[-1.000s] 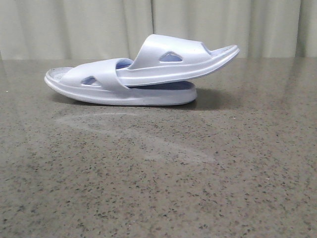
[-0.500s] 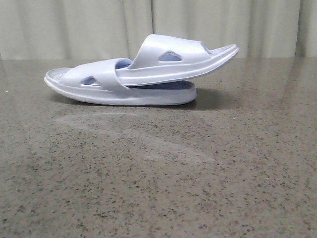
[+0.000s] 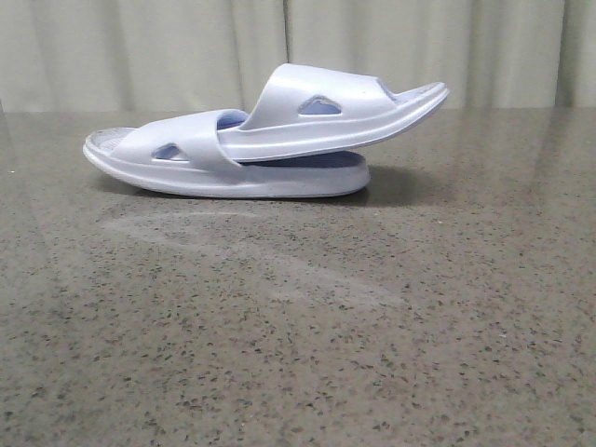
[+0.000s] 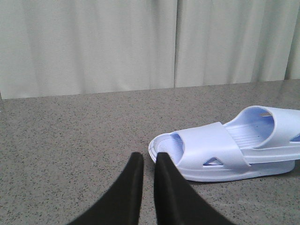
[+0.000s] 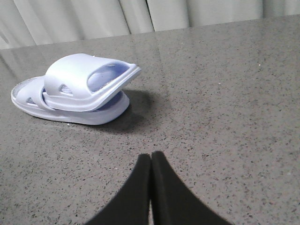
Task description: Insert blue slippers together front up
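Blue slippers [image 3: 270, 140]: one tucked under the other's strap, on the far table [image 3: 298, 354]. My left gripper [image 4: 145, 161] (nearly closed) and right gripper [image 5: 150, 161], fingers together, hold nothing.

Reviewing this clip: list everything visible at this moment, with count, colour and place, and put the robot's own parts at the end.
blue slippers: 2, very pale blue-white, toward the far middle of the table; the lower slipper lies flat, and the upper slipper is pushed under its strap, its free end tilted up to the right.
table: 1, grey speckled stone look, fills the foreground.
curtain: pale grey-white, pleated, behind the table's far edge.
left gripper: 1, black, nearly closed with a thin gap between the fingers, holding nothing, short of the slippers.
right gripper: 1, black, fingers together, holding nothing, short of the slippers.
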You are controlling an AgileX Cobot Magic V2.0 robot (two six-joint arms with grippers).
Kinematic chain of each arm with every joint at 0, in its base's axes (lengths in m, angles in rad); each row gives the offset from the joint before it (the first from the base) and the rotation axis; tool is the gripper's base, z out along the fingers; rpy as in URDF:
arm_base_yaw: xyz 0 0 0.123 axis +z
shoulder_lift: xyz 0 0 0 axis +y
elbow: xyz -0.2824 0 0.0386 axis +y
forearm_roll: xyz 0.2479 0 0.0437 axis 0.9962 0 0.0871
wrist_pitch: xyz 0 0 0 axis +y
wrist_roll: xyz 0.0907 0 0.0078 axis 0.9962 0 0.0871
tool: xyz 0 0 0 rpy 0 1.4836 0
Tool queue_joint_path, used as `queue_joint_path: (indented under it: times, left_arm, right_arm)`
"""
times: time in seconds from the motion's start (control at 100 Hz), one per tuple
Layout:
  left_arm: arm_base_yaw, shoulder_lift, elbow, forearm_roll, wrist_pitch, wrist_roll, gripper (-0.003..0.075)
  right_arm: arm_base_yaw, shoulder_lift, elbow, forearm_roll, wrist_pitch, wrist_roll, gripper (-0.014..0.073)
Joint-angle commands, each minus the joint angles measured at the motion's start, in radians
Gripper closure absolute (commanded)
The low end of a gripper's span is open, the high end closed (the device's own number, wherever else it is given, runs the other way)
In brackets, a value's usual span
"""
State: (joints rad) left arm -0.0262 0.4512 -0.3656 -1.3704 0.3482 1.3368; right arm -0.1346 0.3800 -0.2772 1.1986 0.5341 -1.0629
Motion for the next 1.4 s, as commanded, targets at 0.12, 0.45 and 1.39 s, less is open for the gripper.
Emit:
queue_joint_path:
  times: [0.12, 0.45, 1.39]
  left_arm:
    - [-0.006, -0.010, -0.008, 0.207, -0.080, -0.201, 0.0705]
    - [-0.006, -0.199, 0.135, 1.257, -0.286, -1.312, 0.0705]
    - [-0.006, -0.484, 0.378, 1.332, -0.267, -1.306, 0.0705]
  right_arm:
    - [0.001, 0.006, -0.025, 0.039, -0.016, -0.010, 0.0683]
    - [0.001, 0.006, -0.025, 0.039, -0.016, -0.010, 0.0683]
    - [0.001, 0.006, -0.025, 0.039, -0.018, -0.010, 0.0683]
